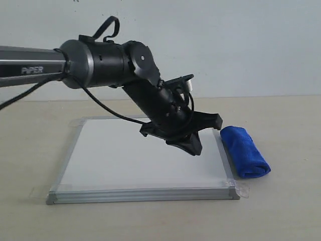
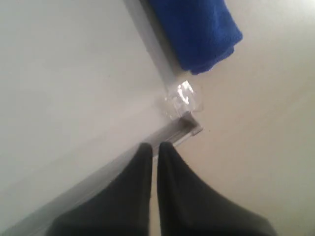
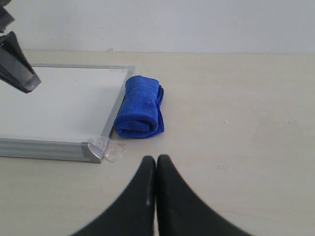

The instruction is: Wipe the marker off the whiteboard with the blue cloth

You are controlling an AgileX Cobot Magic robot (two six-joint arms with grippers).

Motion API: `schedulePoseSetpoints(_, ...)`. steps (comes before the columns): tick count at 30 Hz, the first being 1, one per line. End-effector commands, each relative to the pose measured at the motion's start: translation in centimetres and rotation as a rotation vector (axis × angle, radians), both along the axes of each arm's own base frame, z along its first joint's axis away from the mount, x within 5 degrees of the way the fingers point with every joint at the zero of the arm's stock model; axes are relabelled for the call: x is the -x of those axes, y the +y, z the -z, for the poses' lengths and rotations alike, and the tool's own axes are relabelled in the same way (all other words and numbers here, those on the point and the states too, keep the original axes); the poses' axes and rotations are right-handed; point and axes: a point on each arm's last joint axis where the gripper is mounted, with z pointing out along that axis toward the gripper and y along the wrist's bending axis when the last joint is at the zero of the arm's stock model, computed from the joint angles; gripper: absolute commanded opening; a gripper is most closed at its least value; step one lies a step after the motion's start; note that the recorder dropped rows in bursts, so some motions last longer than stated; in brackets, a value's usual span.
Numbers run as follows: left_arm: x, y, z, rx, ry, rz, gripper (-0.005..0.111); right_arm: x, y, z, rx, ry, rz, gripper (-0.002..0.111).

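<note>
Tabletop [image 1: 281,211]: one whiteboard [image 1: 125,160], one blue cloth [image 1: 244,150] beside it

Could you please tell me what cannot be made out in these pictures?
Marker line: none visible; in the exterior view the left arm hides part of the whiteboard.
Right arm: outside the exterior view; only its shut jaws show, right wrist view.
Cloth: one end cut off, left wrist view.

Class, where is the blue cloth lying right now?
In the exterior view the blue cloth lies rolled on the table beside the right edge of the whiteboard.
</note>
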Motion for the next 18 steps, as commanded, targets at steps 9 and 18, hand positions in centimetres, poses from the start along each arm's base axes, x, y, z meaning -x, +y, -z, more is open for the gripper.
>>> schedulePoseSetpoints(9,7.8,5.5,0.0,-0.093,-0.099,-0.075,0.004,0.0,0.0,-0.1,-0.002,-0.013,0.002,0.0)
schedulePoseSetpoints(18,15.0,10.3,0.4,-0.071,-0.192,-0.169,0.004,0.0,0.0,-0.1,-0.002,-0.013,0.002,0.0)
